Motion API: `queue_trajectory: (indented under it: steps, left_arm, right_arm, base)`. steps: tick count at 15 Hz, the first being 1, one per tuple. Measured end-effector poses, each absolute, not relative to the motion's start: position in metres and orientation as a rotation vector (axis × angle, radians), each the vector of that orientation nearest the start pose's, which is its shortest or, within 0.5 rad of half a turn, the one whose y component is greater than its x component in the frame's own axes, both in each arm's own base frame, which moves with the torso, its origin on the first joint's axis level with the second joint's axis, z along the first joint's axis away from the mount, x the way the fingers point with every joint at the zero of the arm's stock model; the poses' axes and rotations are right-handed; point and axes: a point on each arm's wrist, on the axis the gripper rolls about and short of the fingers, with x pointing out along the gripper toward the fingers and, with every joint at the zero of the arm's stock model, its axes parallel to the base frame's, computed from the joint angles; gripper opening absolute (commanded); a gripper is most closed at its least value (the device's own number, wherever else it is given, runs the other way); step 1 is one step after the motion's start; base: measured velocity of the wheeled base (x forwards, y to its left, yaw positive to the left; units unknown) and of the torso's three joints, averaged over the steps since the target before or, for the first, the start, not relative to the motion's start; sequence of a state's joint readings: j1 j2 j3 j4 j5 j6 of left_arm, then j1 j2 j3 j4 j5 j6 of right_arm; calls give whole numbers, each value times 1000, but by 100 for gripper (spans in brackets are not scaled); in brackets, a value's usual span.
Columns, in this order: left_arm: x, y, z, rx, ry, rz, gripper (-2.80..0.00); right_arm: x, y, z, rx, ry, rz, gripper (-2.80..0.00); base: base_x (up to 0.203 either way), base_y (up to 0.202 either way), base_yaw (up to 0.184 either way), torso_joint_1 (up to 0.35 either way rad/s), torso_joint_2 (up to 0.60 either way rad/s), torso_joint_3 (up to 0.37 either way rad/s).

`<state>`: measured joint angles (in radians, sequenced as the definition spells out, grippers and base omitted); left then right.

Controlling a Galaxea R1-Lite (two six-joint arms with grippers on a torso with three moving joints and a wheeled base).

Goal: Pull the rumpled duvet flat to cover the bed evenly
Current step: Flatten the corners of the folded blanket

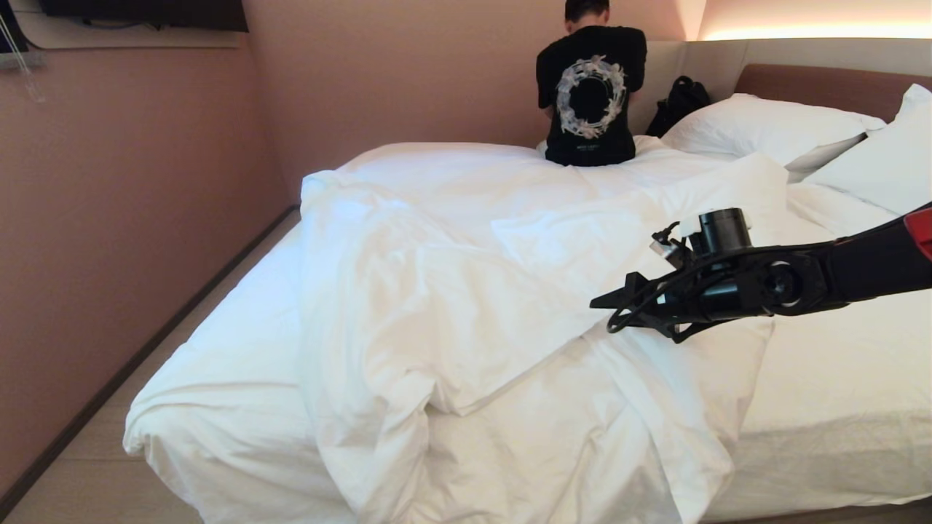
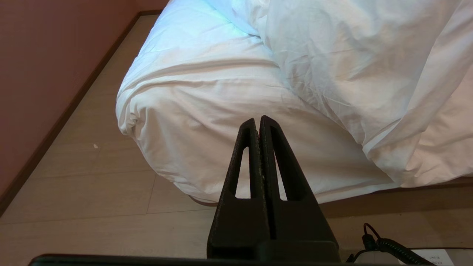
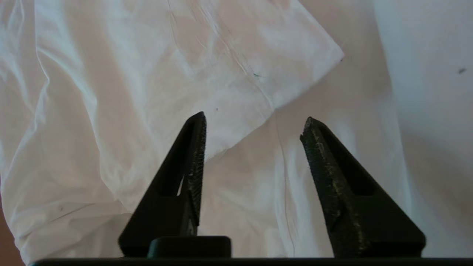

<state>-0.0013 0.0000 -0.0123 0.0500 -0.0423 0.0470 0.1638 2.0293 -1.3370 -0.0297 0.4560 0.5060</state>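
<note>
Your right gripper [image 1: 608,302] hangs with jaws parted and empty over the duvet [image 1: 437,291], which lies bunched diagonally across the bed [image 1: 837,393], leaving its right side bare. From the left wrist, the left gripper [image 2: 257,122] sits pinched together, parked low by the foot. From the right wrist, a folded duvet corner lies just beyond the fingertips [image 3: 197,122]; whether they touch cloth is unclear.

Warm dim room light; bright strip glow above headboard [image 1: 823,84]; duvet [image 1: 451,291] highlights overexposed; wrist views softly blurred.
</note>
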Motion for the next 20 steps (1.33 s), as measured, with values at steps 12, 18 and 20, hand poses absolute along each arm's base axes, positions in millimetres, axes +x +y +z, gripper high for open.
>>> queue_trajectory:
  steps: [12,18,20]
  left_arm:
    - [-24,-1,74,47,37,-45,-280]
    - [-24,-1,74,47,37,-45,-280]
    - [-24,-1,74,47,37,-45,-280]
  right_arm:
    - [400,79,145,585,820,421,0]
    - [414,105,134,602,848,454,0]
    - [417,114,133,605,849,472,0]
  base:
    - [0,0,0,0,0,0]
    - [0,0,0,0,0,0]
    - [0,0,0,0,0,0]
